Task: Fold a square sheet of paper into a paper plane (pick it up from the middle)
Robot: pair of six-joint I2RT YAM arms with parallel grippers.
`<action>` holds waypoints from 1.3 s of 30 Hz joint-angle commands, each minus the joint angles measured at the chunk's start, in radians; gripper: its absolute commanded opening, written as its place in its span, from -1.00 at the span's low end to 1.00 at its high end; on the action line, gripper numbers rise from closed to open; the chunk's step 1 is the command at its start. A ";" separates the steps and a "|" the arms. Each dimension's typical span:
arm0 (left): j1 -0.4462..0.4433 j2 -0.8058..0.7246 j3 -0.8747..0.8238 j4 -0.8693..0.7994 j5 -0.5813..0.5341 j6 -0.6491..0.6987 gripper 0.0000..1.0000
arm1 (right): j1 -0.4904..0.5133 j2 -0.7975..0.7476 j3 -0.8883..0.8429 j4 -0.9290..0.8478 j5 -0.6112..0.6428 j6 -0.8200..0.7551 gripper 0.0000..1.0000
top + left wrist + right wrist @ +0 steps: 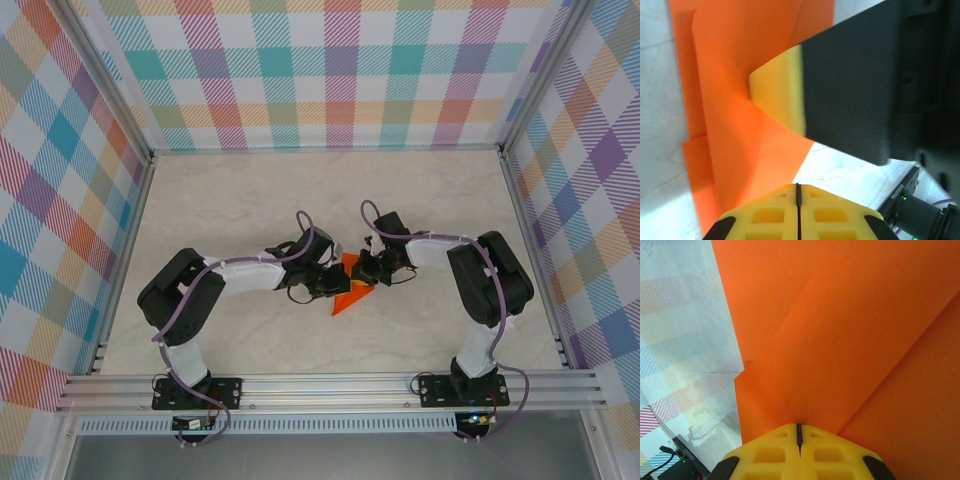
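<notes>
Paper plane (352, 292), top view: orange creased wedge lay at frame centre on the pale table (250, 190), between left gripper (332, 281) and right gripper (368, 271); plaid walls (340, 70) stood around. Left wrist view: jaws were pressed together on the orange folds. Right wrist view: jaws were shut on top of it too.

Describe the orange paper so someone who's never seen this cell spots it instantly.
On the pale table, look mid-surface, where the left gripper and right gripper meet tip to tip. Beneath them is the folded orange paper, a creased wedge pointing toward the table's near edge. Nothing else on the table is bright orange; the arms are black and white.
</notes>
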 commanded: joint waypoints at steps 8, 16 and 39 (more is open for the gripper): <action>-0.016 0.043 -0.023 -0.072 0.015 0.011 -0.87 | 0.003 0.081 -0.015 -0.072 0.142 -0.005 -1.00; -0.016 0.047 -0.028 -0.120 -0.015 0.030 -0.87 | 0.002 0.089 -0.016 -0.077 0.146 -0.004 -1.00; -0.017 0.004 -0.062 -0.099 0.014 0.006 -0.87 | 0.003 0.092 -0.013 -0.088 0.148 -0.006 -1.00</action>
